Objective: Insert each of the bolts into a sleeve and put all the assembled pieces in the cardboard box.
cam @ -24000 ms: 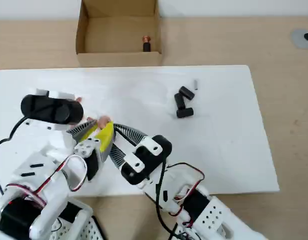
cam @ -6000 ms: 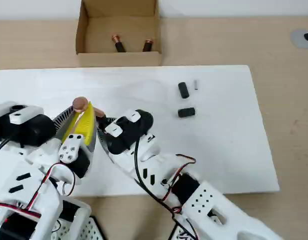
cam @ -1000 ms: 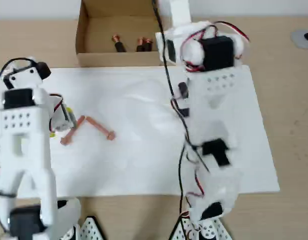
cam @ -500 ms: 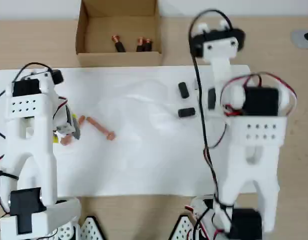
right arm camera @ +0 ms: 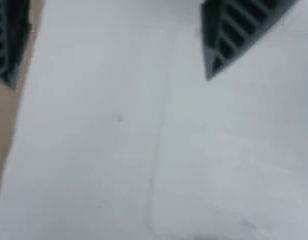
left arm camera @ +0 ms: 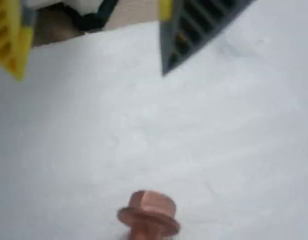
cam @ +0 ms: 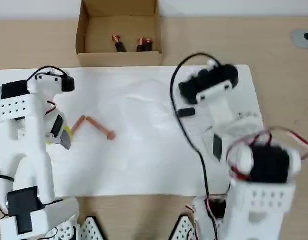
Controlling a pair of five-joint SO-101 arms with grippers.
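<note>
Two copper bolts lie on the white mat (cam: 143, 160), one (cam: 78, 123) partly under my left gripper (cam: 62, 136) and the other (cam: 100, 128) just right of it. My left gripper (left arm camera: 91, 72) is open and holds nothing, with a bolt head (left arm camera: 148, 216) on the mat in front of it. A black sleeve (cam: 185, 112) lies beside the right arm (cam: 209, 82). My right gripper (right arm camera: 109, 79) is open over bare mat. The cardboard box (cam: 83, 35) at the back holds three assembled pieces (cam: 140, 44).
The wooden table (cam: 284, 75) surrounds the mat. A grey disc (cam: 302, 37) sits at the far right edge. Bare mat stretches between the two arms. In the right wrist view the brown table (right arm camera: 1, 150) shows beside the mat's edge.
The right arm has drawn back from the box toward the front right, leaving a third piece inside. The left arm has shifted slightly, with its gripper beside the bolts.
</note>
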